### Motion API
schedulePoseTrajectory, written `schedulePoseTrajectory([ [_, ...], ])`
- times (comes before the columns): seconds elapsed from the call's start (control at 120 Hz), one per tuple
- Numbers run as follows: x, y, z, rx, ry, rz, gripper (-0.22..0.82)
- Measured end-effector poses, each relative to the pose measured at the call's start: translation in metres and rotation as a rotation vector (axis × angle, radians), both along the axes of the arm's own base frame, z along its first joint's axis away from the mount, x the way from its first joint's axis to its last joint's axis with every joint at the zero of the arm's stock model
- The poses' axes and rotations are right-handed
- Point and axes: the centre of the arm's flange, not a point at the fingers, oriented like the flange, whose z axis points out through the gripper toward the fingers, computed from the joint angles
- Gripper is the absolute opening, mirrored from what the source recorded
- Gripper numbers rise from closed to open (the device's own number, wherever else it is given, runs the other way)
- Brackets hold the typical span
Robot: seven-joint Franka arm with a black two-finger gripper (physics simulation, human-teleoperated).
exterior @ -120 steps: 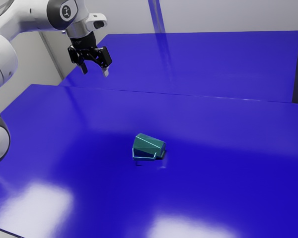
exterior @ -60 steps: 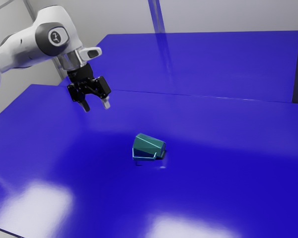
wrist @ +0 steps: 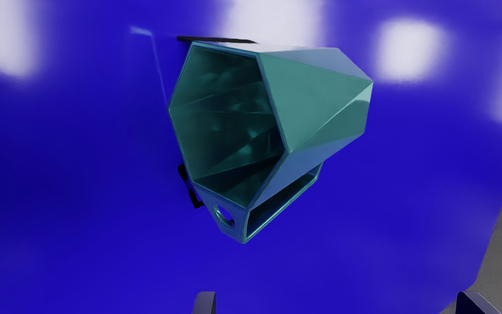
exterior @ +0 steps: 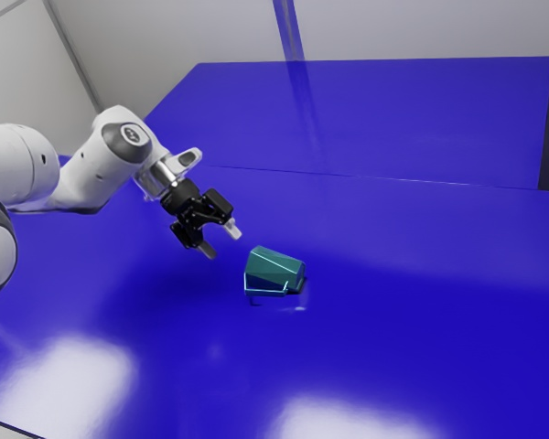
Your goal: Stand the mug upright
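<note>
- Blue surface [exterior: 393, 347] with a teal, many-sided mug [exterior: 274, 271] lying on its side near the middle, not upright.
- Its open mouth [wrist: 229, 122] faces the exterior view's left; its narrower base [exterior: 301, 276] points to that view's right. The handle [wrist: 237, 229] is on the near side, low down.
- The gripper [exterior: 220, 240] hangs above the surface, just to the exterior view's left of the mug and a little to the far side. Its fingers are spread wide, with nothing between them.
- The step in hand looks like the approach to a grasp. Best to keep the fingers wide until one is on each side of a wall or the body, then close gently, since a nudge on the rim could roll or slide the mug.
- Once held, it would need a small lift and a turn bringing mouth up, base down, then letting go only when the base sits flat.
</note>
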Motion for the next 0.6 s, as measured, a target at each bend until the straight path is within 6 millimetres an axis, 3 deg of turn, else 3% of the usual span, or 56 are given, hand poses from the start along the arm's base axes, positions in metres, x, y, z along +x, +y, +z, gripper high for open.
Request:
schedulePoseTrajectory([
  [0.167,0.012,-0.012,-0.013,-0.078,-0.111,-0.005,0.6],
  [0.6,0.01,-0.014,-0.059,-0.173,-0.234,-0.039,0.6],
])
